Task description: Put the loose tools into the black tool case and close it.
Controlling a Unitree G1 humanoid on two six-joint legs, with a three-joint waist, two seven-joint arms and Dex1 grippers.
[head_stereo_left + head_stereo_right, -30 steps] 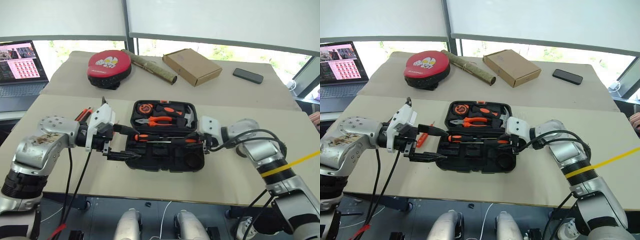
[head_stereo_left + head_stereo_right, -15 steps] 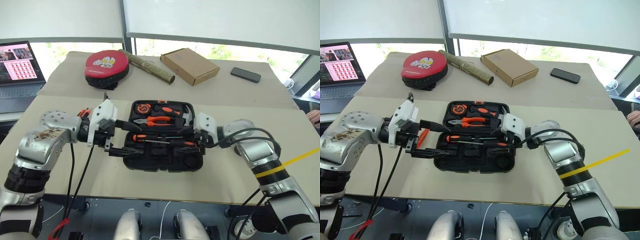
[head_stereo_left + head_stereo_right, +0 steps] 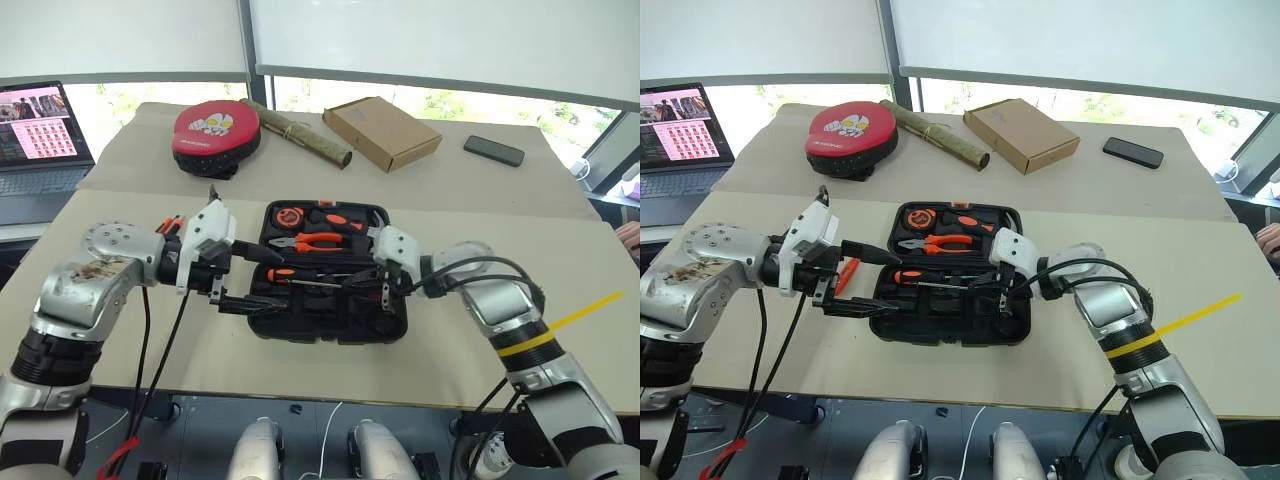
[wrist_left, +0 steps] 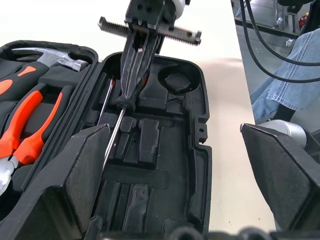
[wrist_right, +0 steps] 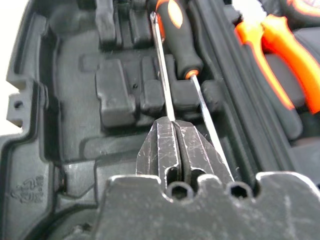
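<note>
— Two screwdrivers (image 5: 176, 37) lie in the open black tool case (image 3: 330, 320) mid-table; right gripper (image 5: 176, 145) is clenched over one shaft; left gripper (image 3: 235, 280) gapes, empty.

— Risky; dragging could flick it out of its recess.

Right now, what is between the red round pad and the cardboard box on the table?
A greenish rolled-up bundle lies slantwise between the red pad and the cardboard box, as the head views show.
</note>
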